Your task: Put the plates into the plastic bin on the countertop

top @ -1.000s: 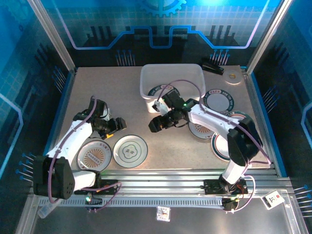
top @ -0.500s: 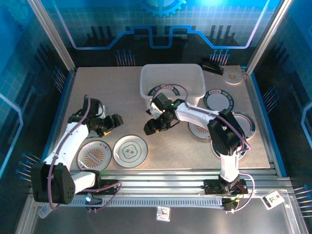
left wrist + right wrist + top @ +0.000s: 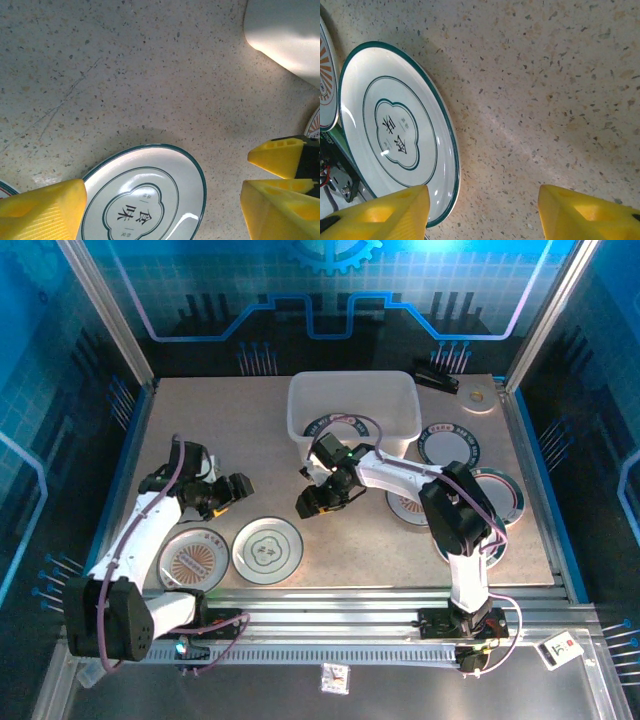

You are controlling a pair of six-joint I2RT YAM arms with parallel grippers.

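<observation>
The plastic bin [image 3: 380, 400] sits at the far edge of the desk [image 3: 230, 430], with 1 dark-rimmed plate [image 3: 338, 427] inside. Bare speckled desk lies open between the 2 arms. The left gripper [image 3: 232, 492], fingers apart and empty, hangs near the far rim of a green-rimmed plate [image 3: 267, 548]. That plate lies beside an orange-centred plate [image 3: 193, 560] by the metal rail [image 3: 330, 600]. The right gripper [image 3: 312, 502], likewise spread and empty, hangs over bare desk. 4 more plates [image 3: 449, 445] crowd the right edge.

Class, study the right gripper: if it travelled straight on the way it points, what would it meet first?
Probably bare countertop, just beside the green-rimmed plate; one finger may clip its rim. Depth is unclear.
</observation>
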